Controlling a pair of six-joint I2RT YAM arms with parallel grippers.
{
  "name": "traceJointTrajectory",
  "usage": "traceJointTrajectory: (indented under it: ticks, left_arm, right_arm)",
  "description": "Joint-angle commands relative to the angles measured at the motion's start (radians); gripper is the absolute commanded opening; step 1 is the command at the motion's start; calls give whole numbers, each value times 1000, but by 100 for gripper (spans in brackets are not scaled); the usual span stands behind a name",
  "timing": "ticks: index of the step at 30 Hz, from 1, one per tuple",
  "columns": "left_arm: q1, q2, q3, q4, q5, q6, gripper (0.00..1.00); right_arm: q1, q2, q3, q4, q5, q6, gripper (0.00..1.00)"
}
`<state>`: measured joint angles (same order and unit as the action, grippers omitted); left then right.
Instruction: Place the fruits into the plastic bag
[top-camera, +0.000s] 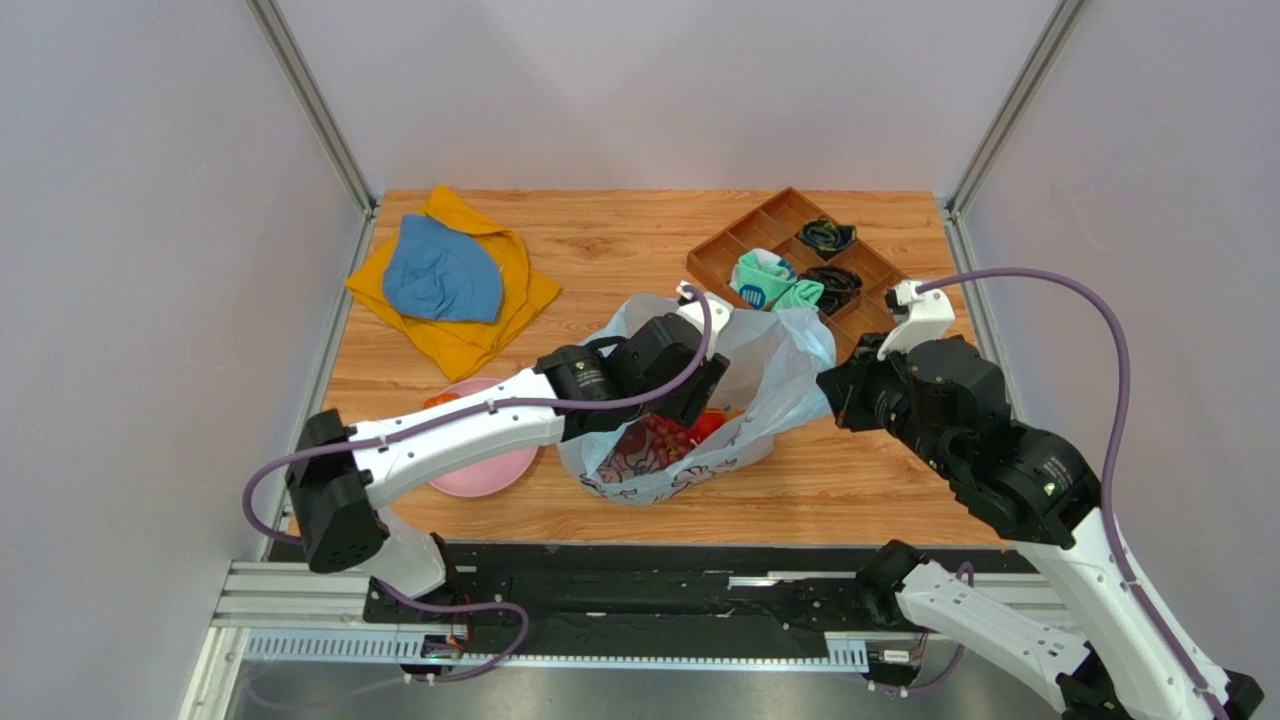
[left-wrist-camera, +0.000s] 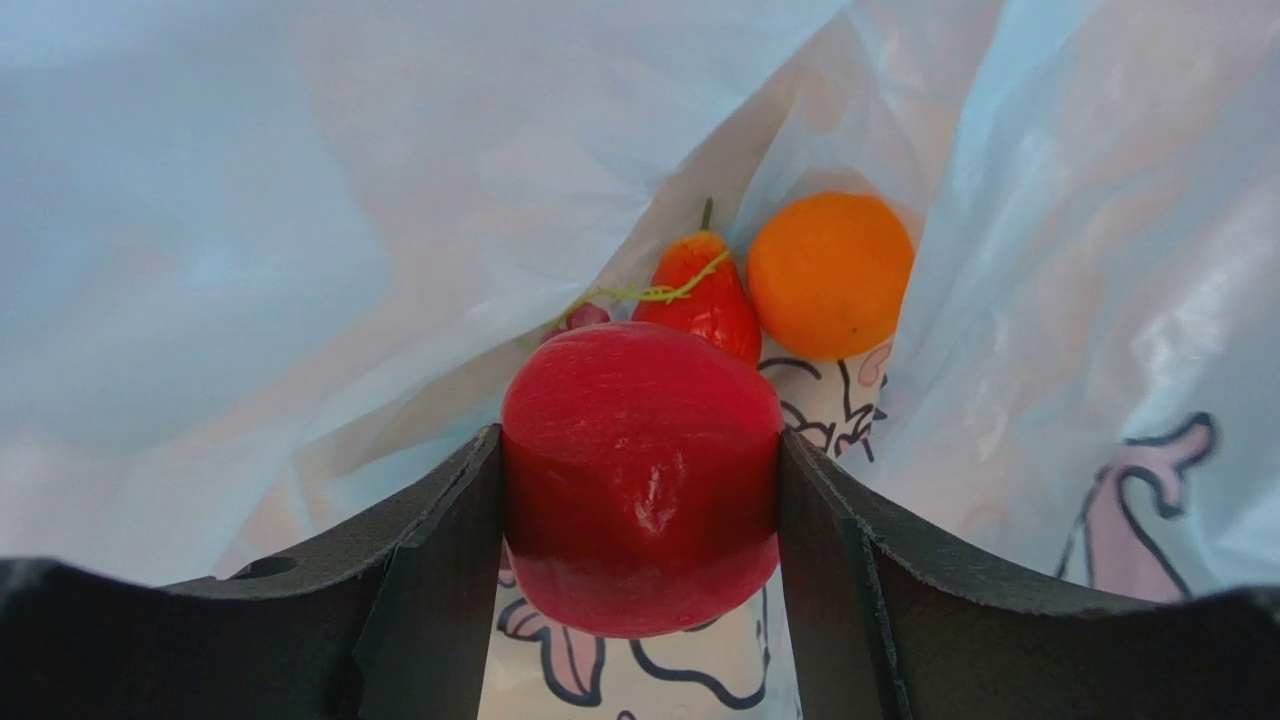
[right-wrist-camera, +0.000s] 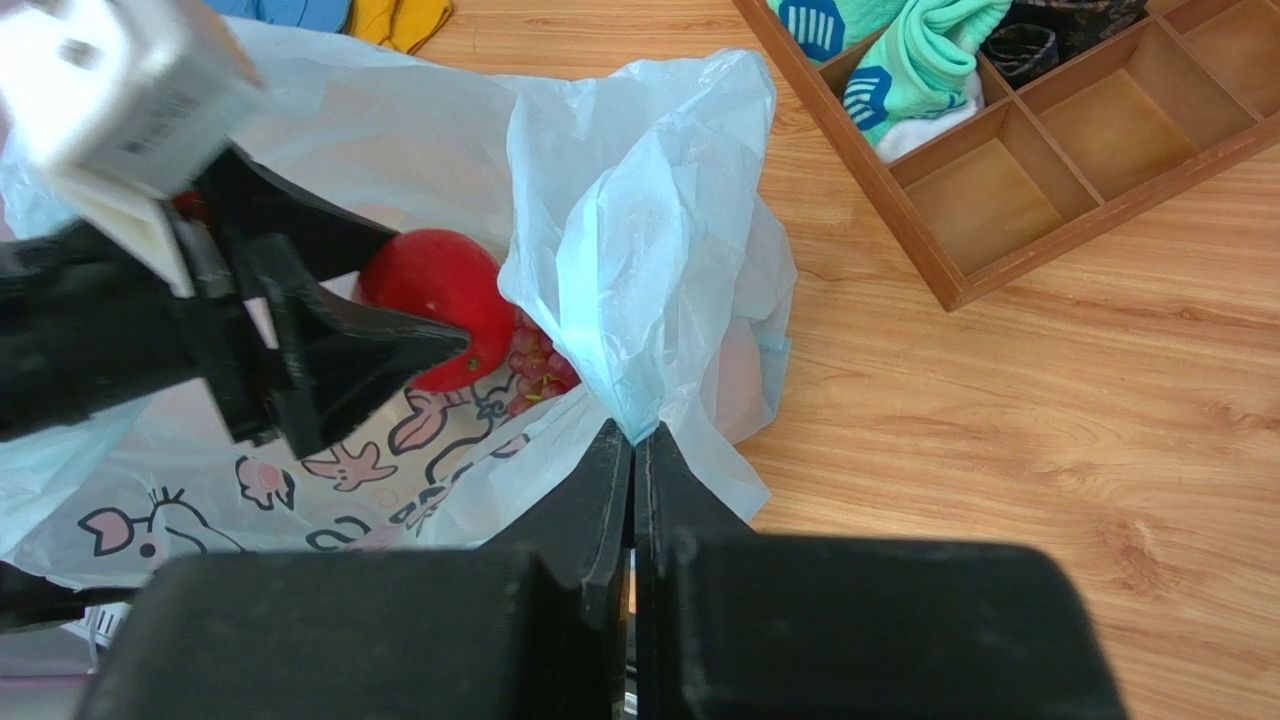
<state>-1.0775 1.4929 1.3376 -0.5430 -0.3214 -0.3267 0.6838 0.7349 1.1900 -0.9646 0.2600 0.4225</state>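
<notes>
The pale blue plastic bag (top-camera: 774, 368) with its cartoon print lies at the table's middle, mouth held open. My left gripper (top-camera: 703, 393) reaches inside it, shut on a red apple (left-wrist-camera: 639, 473) that hangs high above the bag's printed floor. Deeper in the bag lie an orange (left-wrist-camera: 830, 273), another red fruit (left-wrist-camera: 706, 300) and a few grapes (right-wrist-camera: 534, 360) on a green stem. My right gripper (right-wrist-camera: 633, 438) is shut on a pinched fold of the bag's (right-wrist-camera: 646, 255) rim, lifting it on the right side. The apple (right-wrist-camera: 436, 293) also shows from the right wrist.
A pink plate (top-camera: 496, 468) sits left of the bag, under my left arm. A blue cloth (top-camera: 443, 270) lies on a yellow cloth at the back left. A wooden compartment tray (top-camera: 718, 252) with socks stands at the back right.
</notes>
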Motion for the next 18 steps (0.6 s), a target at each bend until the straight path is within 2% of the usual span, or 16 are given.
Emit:
traceJointTrajectory:
  ticks: [1, 8, 9, 18]
  left_arm:
    - [7, 58, -5, -15, 53, -20, 64]
    - [7, 63, -8, 3, 91, -18, 79]
    - [7, 60, -9, 5, 94, -17, 87]
    - [7, 40, -37, 37, 127, 0, 89]
  right_arm:
    - [-1, -8, 8, 9, -2, 15, 0]
    - [0, -8, 5, 7, 1, 16, 0]
    - [-1, -8, 5, 9, 2, 15, 0]
    - [-1, -6, -3, 10, -1, 18, 0]
